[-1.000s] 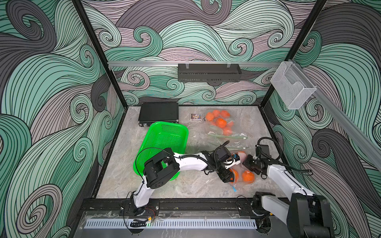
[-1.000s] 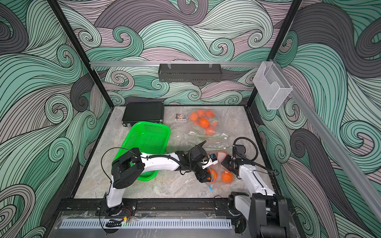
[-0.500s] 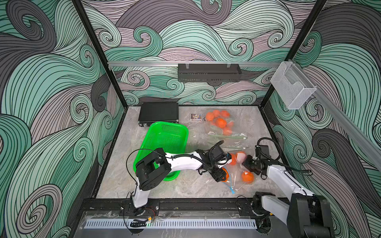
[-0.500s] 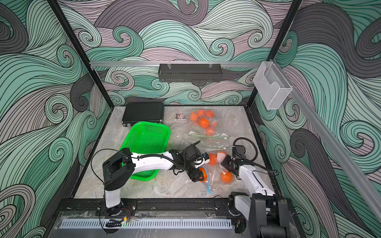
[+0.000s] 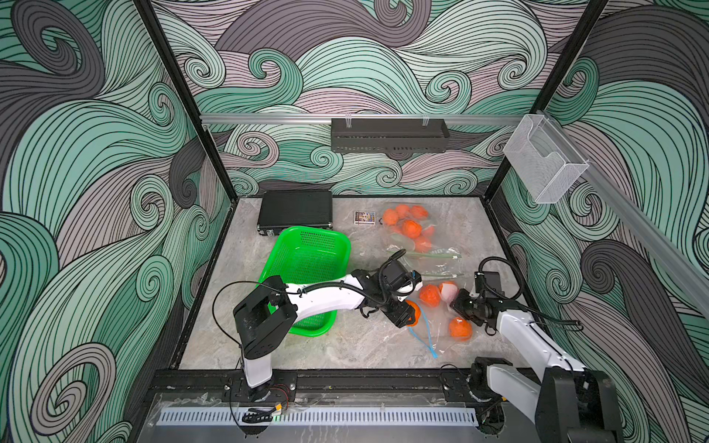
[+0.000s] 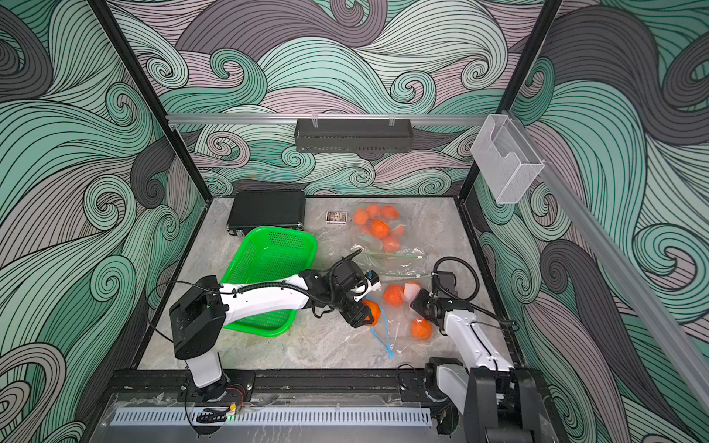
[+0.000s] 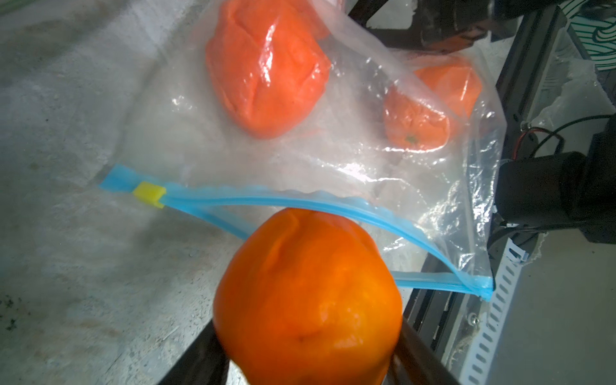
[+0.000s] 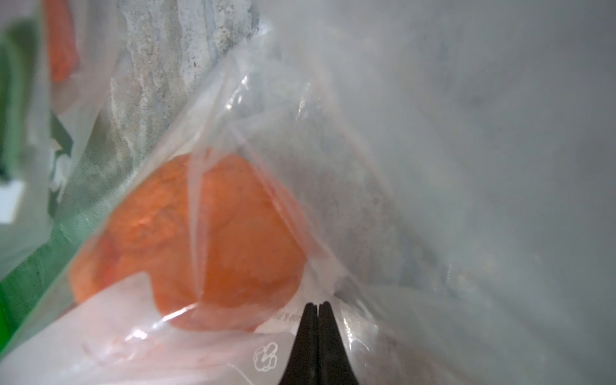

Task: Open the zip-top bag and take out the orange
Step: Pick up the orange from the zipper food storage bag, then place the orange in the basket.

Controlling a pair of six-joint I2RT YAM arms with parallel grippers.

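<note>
Left gripper (image 5: 407,315): fingers spread around one orange (image 7: 308,300) and clamping it from both sides. The fruit sits just outside the mouth of the zip-top bag (image 7: 333,156), on the side toward the green basket (image 5: 310,231); in both top views it shows against the gripper tip (image 6: 371,312).

Right gripper (image 8: 318,328): fingers pressed together, pinching a fold of the bag's clear film. Directly beyond the tips, through the plastic, lies another orange (image 8: 200,250).

Bag: lies on the worktop (image 5: 345,347) toward its front right corner. Mouth open. The two lips of the blue zip strip (image 7: 300,199) are parted along most of its length, and the yellow slider (image 7: 149,194) is parked at one end. Three oranges inside (image 5: 429,294) (image 5: 459,328), with a pale piece partly covering one of them.

Elsewhere: a second bag of oranges (image 5: 406,228) lies near the far edge, a black case (image 5: 295,209) at the far left corner and a small printed box (image 5: 364,217) between them.
</note>
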